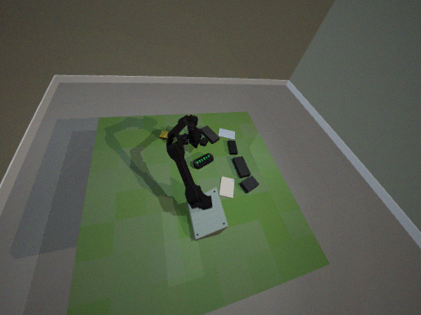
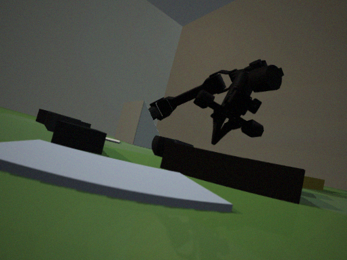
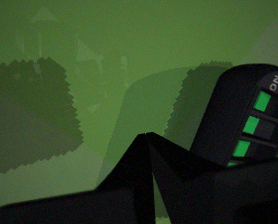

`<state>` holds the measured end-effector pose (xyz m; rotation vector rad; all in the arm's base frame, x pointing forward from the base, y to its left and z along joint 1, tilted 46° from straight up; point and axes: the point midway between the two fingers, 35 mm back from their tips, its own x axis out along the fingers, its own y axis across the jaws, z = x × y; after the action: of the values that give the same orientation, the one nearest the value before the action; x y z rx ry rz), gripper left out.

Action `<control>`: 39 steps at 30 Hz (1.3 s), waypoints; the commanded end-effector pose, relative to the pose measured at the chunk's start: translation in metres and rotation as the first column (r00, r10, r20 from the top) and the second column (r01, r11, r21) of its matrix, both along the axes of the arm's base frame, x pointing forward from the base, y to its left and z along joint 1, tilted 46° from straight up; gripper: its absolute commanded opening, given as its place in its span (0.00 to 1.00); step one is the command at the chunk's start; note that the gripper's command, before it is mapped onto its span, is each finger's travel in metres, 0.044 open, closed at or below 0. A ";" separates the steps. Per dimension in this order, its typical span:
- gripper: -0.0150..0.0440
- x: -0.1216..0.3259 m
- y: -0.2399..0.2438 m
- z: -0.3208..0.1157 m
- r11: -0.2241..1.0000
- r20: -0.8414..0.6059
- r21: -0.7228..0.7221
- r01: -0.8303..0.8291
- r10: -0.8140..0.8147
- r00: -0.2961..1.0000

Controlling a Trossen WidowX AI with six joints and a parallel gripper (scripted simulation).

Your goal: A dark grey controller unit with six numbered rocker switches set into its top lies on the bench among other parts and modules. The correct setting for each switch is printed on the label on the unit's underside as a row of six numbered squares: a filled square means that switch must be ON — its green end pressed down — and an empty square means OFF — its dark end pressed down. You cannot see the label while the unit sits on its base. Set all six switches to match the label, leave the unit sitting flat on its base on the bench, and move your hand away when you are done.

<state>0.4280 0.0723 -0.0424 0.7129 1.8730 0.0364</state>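
Observation:
The dark controller unit point(image 1: 203, 164) point(image 3: 215, 110) sits on the green bench with its switch side up. In the exterior view its rounded end point(image 2: 156, 146) shows behind a dark block. A row of green switch ends faces up; the wrist view shows several of them near the "ON" print, and my gripper hides the rest. The numbers are not readable, and the underside label is hidden. My gripper point(image 2: 213, 143) point(image 3: 146, 141) is shut and empty. Its fingertips are in the air, to the left of the unit in the wrist view, with no visible contact.
A long dark block point(image 1: 210, 134) point(image 2: 233, 174) and a pale panel point(image 1: 227, 133) point(image 2: 101, 174) lie beyond the unit. Dark modules point(image 1: 233, 147) point(image 1: 241, 167) point(image 1: 249, 184) and a cream plate point(image 1: 227, 187) lie right of it. A yellow block point(image 1: 164, 134) point(image 2: 314, 183) lies left of the arm.

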 end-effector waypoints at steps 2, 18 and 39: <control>0.25 -0.010 -0.012 -0.005 0.996 -0.016 0.033 0.078 -0.078 0.997; 0.25 -0.094 -0.046 -0.022 0.885 -0.103 0.196 0.422 -0.410 0.906; 0.25 -0.175 -0.040 -0.023 0.723 -0.193 0.299 0.623 -0.594 0.781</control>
<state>0.2533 0.0297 -0.0640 1.5760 1.6359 -0.0915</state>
